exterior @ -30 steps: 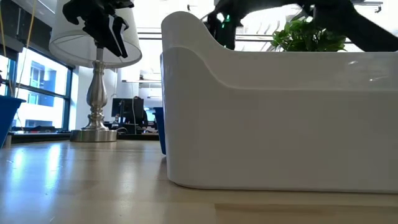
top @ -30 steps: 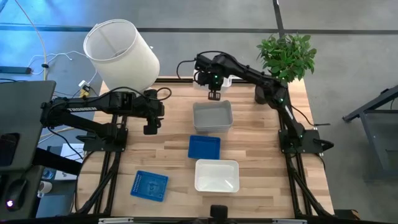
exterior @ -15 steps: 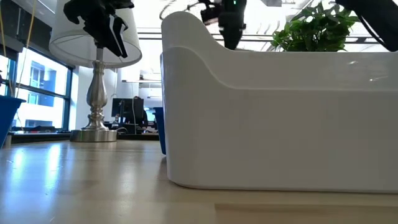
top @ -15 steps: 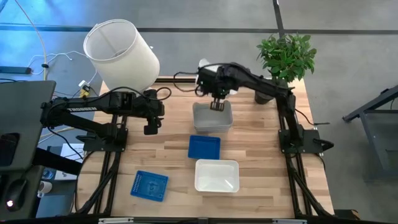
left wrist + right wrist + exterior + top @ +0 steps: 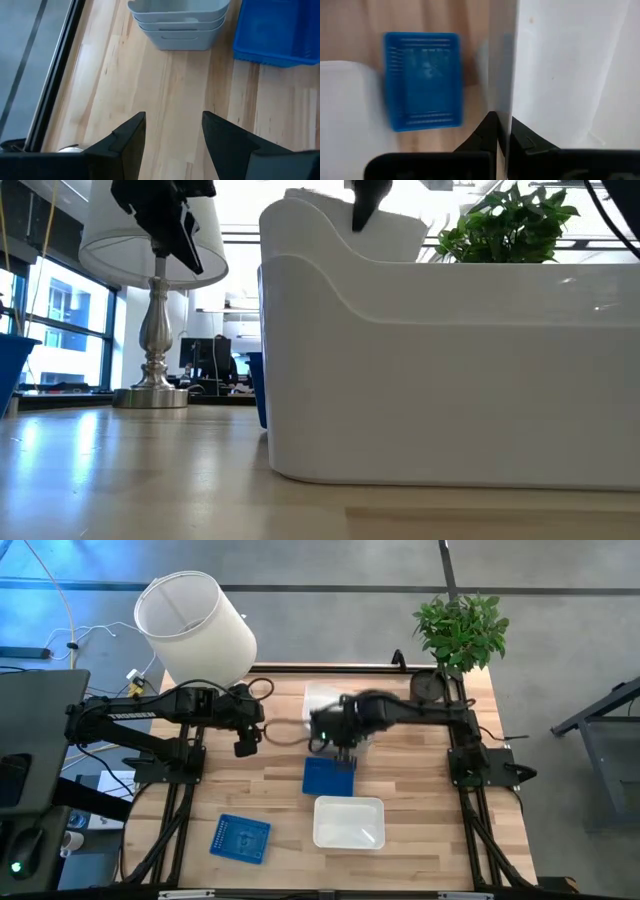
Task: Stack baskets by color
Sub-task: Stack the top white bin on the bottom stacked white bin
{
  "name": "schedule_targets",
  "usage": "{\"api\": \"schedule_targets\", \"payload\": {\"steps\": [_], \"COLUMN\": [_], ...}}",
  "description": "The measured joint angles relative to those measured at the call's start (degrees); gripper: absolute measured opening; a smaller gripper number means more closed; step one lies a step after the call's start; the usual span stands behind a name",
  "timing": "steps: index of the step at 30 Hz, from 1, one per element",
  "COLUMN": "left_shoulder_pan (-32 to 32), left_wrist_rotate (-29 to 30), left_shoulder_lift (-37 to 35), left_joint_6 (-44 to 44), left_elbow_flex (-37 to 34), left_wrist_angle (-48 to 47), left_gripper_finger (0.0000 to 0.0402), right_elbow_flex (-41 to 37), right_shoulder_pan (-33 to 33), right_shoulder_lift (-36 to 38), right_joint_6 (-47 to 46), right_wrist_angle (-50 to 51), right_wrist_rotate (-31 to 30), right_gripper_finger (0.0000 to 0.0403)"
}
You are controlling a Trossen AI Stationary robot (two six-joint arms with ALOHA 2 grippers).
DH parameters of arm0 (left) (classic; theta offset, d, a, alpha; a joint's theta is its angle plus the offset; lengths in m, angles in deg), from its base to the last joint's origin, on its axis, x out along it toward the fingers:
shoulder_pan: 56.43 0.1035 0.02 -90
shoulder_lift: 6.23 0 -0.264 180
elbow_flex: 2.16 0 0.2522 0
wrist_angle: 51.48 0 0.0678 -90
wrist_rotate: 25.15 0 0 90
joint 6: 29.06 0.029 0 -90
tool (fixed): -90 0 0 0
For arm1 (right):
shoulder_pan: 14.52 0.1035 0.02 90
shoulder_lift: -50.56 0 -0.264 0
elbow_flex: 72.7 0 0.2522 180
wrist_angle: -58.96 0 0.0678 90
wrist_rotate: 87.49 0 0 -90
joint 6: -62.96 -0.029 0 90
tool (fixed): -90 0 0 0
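Two hands: right hand pinching white basket wall above blue basket, left hand wide over bare table.

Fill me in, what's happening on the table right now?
The right gripper is shut on the wall of a white basket, carrying it above the blue basket mid-table. A white basket and a second blue basket sit nearer the front edge. The left gripper hangs open over the table's left side, idle.

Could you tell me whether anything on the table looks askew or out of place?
Yes: one blue basket lies twisted, off to the left, apart from the other blue basket, which sits square.
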Motion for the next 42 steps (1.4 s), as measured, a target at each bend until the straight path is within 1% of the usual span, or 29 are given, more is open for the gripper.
{"api": "schedule_targets", "payload": {"steps": [6,15,23,29,42], "left_shoulder_pan": [0.0,0.0,0.0,0.0,0.0], "left_wrist_rotate": [0.0,-0.1,-0.1,-0.1,-0.1], "left_shoulder_lift": [0.0,0.0,0.0,0.0,0.0], "left_joint_6": [-2.8,-6.4,-8.8,-10.4,-11.0], "left_elbow_flex": [0.0,0.0,0.0,0.0,0.0], "left_wrist_angle": [-0.2,-2.9,-3.1,-3.1,-3.0], "left_gripper_finger": [0.0180,0.0180,0.0180,0.0180,0.0180], "right_elbow_flex": [0.0,0.0,0.0,0.0,0.0], "right_shoulder_pan": [6.8,16.3,22.9,25.7,28.4], "right_shoulder_lift": [0.0,0.0,0.0,0.0,0.0], "right_joint_6": [-8.7,-21.0,-29.9,-33.6,-37.4], "right_wrist_angle": [0.0,0.0,0.0,0.0,-0.1], "right_wrist_rotate": [0.8,2.3,2.7,4.9,5.8], "right_gripper_finger": [0.0000,0.0000,0.0000,0.0000,0.0000]}}
